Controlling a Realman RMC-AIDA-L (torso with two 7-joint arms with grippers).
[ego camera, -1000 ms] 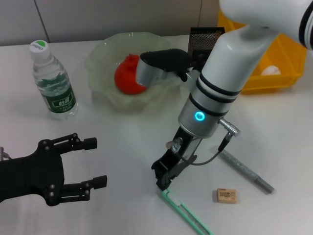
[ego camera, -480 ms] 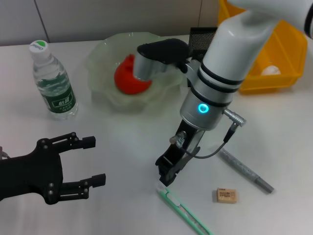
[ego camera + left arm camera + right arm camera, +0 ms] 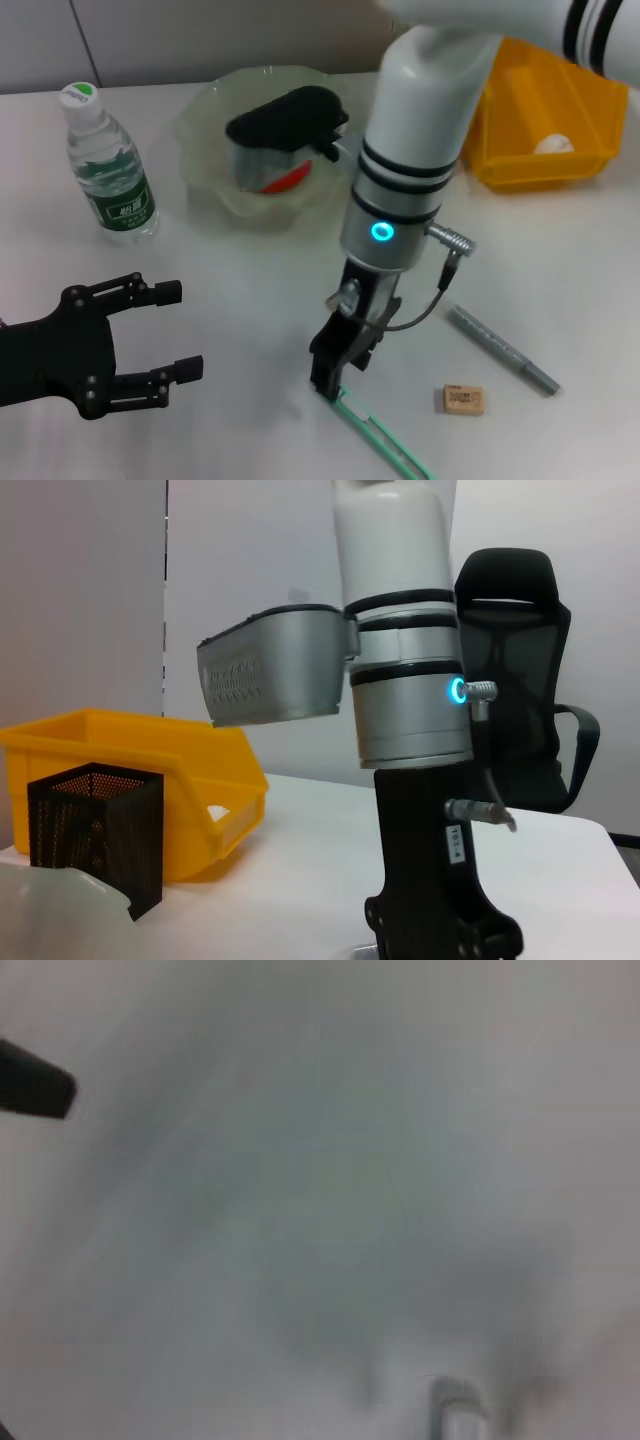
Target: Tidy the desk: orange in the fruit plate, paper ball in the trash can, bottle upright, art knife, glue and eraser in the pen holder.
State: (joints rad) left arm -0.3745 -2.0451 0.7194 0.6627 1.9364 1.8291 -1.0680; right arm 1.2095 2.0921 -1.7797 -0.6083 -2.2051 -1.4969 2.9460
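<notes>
Currently the fruit plate (image 3: 215, 125) holds the orange (image 3: 290, 180), mostly hidden behind the arm's wrist camera. The trash can (image 3: 560, 120), right of the plate, contains the paper ball (image 3: 553, 145). The bottle (image 3: 105, 170) stands upright left of the plate. The right pincer (image 3: 328, 385), which is partly open, touches the green art knife (image 3: 385, 440) on the desk (image 3: 250, 300); eraser (image 3: 463, 400) beside it. The left pincer (image 3: 170, 330) hangs spread wide, holding nothing.

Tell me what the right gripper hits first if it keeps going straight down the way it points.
Most likely the near end of the green art knife lying on the table; the right gripper points down at it, though contact is unclear.
</notes>
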